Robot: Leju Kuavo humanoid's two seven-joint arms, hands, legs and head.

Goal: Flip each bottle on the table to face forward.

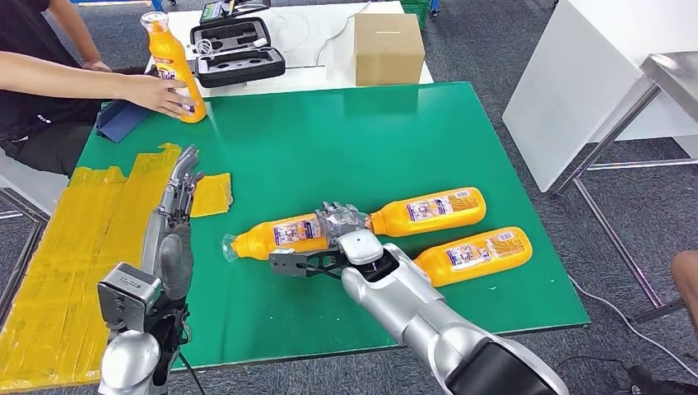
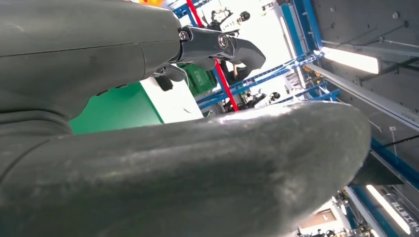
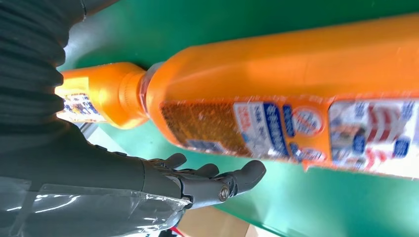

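Cardboard box (image 1: pixel 388 48) at far centre on white table (image 1: pixel 304 70). Open black case (image 1: pixel 236 52) left of box. Yellow tape patches (image 1: pixel 74 247) cover green table's (image 1: pixel 346 140) left side. Person's hand (image 1: pixel 156 93) far left.

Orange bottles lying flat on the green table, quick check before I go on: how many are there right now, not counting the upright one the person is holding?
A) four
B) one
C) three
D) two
C: the head view shows three lying on the green table: the left bottle, the middle bottle and the near-right bottle, with the right hand between the first two.
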